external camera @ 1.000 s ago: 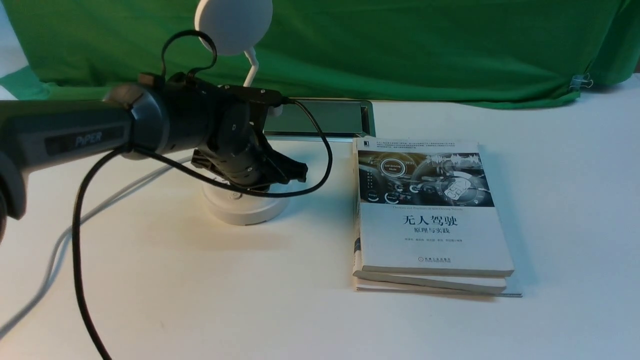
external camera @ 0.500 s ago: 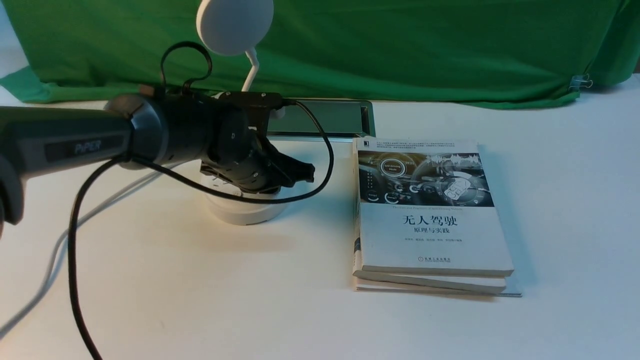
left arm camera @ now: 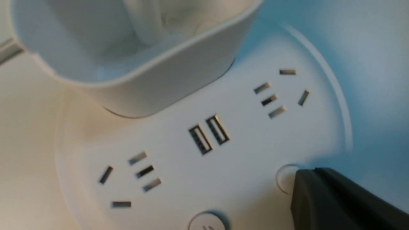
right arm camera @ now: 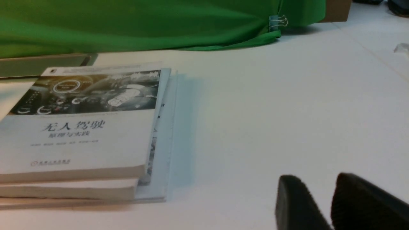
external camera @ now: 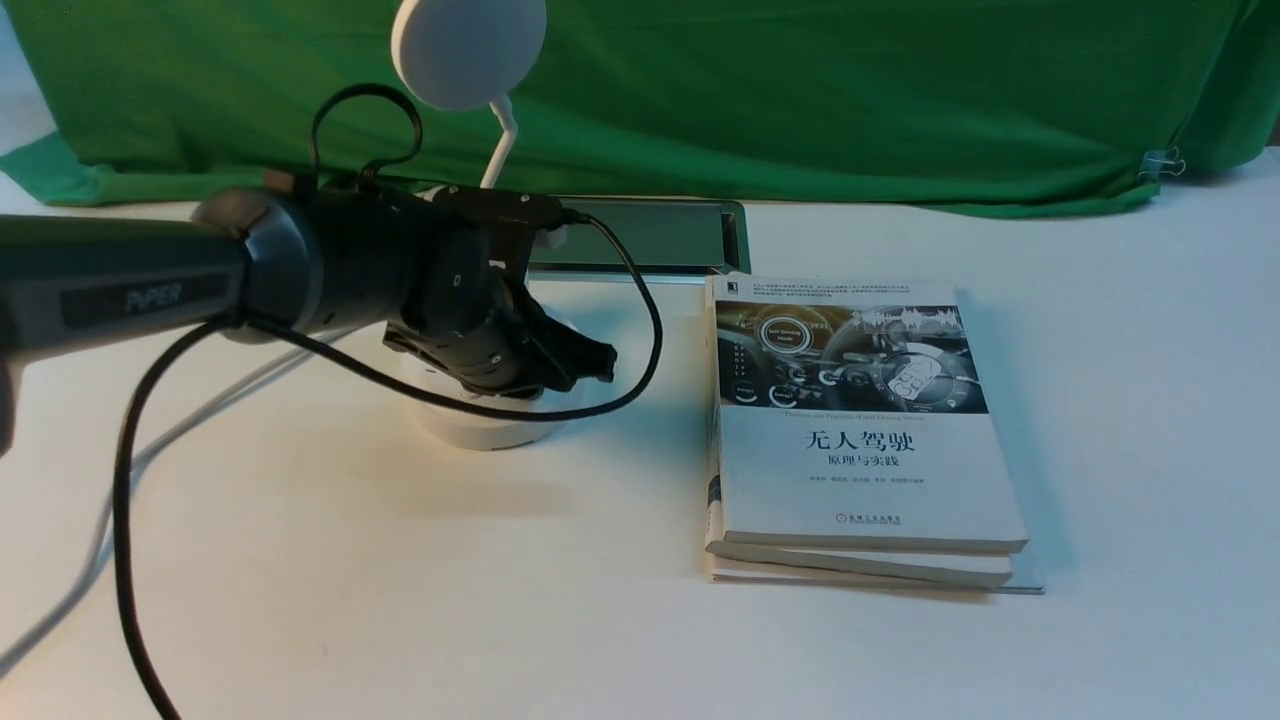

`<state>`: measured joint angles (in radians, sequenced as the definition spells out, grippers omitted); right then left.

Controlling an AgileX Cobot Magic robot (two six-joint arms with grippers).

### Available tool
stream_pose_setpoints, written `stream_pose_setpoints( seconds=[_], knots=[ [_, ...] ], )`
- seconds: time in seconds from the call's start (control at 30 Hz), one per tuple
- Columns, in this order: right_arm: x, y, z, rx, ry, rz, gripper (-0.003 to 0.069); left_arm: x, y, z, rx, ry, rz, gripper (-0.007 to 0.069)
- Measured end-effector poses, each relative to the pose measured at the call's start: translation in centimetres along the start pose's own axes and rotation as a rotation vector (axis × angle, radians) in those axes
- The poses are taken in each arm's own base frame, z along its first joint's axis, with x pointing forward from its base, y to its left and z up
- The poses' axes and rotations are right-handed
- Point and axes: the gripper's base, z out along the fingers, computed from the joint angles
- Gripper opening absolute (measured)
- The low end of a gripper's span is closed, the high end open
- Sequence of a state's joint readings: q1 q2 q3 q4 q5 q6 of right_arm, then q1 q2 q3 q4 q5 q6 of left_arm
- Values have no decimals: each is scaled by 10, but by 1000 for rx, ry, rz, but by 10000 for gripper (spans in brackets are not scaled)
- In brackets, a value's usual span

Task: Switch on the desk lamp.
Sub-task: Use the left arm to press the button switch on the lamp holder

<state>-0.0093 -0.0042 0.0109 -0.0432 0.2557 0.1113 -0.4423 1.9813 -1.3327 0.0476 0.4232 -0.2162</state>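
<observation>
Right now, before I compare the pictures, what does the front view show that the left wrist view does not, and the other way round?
Only the front view: the lamp's round head, the stacked books and the green cloth.

Only the left wrist view: the two rectangular ports, the socket slots and a round button; in the front view the left arm covers that area.

Both: the lamp's white base, the left hand and the white table.

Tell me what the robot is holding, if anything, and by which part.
Nothing: the left gripper is shut at the lamp's base, the right gripper open and empty.
</observation>
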Motion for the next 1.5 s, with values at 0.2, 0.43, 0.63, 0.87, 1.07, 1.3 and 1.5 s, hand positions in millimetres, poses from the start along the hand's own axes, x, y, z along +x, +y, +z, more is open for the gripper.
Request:
stream_pose_setpoints(
  seconds=[0.2, 0.43, 0.63, 0.87, 1.07, 1.3, 1.5],
  knots=[
    [0, 0, 0, 0, 0, 0, 241, -2, 4, 0, -12, -14, -7, 1],
    [0, 0, 0, 0, 0, 0, 241, -4, 4, 1, -7, -34, -8, 1],
    [0, 0, 0, 0, 0, 0, 241, -4, 3, 4, -3, -48, -8, 1],
    [0, 0, 0, 0, 0, 0, 241, -5, 3, 9, -1, -48, -13, 1],
    [0, 0, 0, 0, 0, 0, 241, -3, 3, 11, 2, -34, -27, 1],
    [0, 0, 0, 0, 0, 0, 241, -3, 1, -12, 18, 3, -64, 1],
    [0, 0, 0, 0, 0, 0, 241, 7, -6, -82, 116, 60, -31, 1]
  ],
)
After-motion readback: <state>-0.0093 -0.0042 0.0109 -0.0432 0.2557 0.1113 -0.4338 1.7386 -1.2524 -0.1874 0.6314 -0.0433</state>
